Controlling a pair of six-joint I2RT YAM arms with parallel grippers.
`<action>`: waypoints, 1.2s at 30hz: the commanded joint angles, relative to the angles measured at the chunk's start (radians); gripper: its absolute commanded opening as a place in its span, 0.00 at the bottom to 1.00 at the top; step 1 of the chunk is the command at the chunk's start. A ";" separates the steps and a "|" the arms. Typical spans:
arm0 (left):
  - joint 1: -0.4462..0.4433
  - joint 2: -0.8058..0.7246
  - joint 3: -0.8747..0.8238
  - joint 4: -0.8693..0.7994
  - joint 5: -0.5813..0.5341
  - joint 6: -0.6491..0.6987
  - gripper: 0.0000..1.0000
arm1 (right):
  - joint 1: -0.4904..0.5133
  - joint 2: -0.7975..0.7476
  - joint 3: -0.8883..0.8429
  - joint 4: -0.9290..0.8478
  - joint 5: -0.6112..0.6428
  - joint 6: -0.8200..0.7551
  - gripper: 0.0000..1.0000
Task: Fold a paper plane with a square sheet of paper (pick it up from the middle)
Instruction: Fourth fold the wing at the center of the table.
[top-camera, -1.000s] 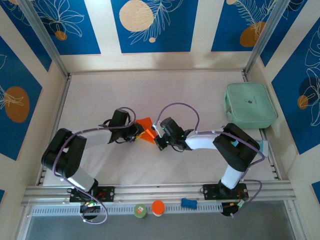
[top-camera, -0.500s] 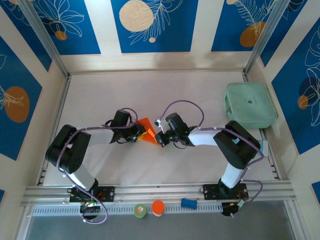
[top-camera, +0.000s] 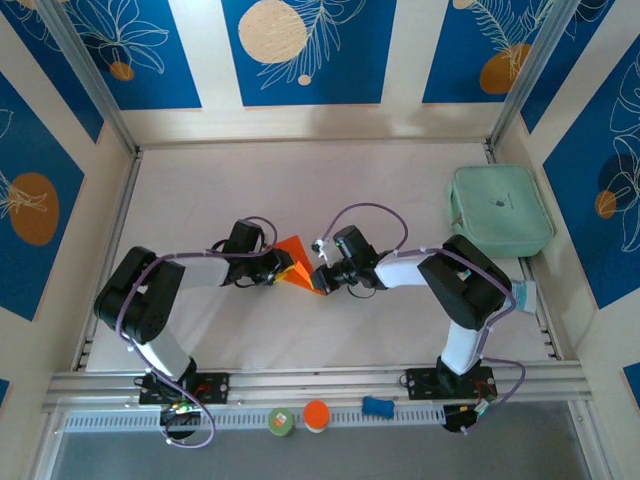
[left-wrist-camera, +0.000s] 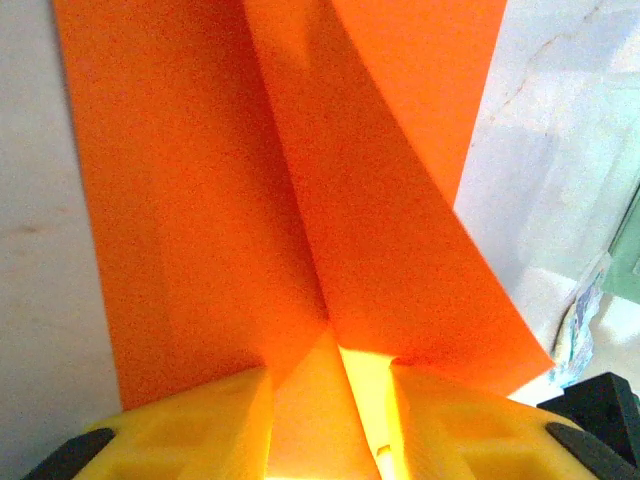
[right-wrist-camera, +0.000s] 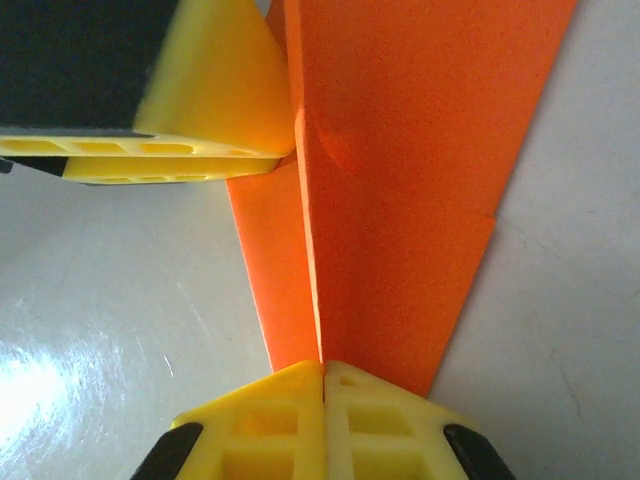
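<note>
The square sheet of paper is folded into a narrow orange paper plane and sits mid-table between both grippers. My right gripper is at the plane's right end. In the right wrist view this gripper is shut on the plane, its raised centre crease pinched between the yellow fingers. My left gripper meets the plane from the left. In the left wrist view its jaws stand apart. A fold of the plane runs into the gap, with light showing beside it. One left finger shows in the right wrist view.
A mint-green case lies at the table's right edge. On the front rail sit a green round piece, an orange disc and a blue piece. Metal frame posts and walls bound the table.
The left jaws have spread a little around the fold. The right arm's wrist has turned and shifted slightly while staying shut on the plane. The plane has barely moved.
</note>
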 joint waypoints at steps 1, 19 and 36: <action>-0.009 0.012 0.014 -0.058 -0.017 0.026 0.37 | -0.018 0.021 0.012 0.022 -0.074 0.056 0.00; -0.010 0.021 0.025 -0.149 -0.040 0.060 0.48 | -0.080 0.059 -0.019 0.109 -0.197 0.230 0.00; -0.039 0.072 0.099 -0.324 -0.126 0.116 0.59 | -0.099 0.081 -0.028 0.121 -0.219 0.295 0.00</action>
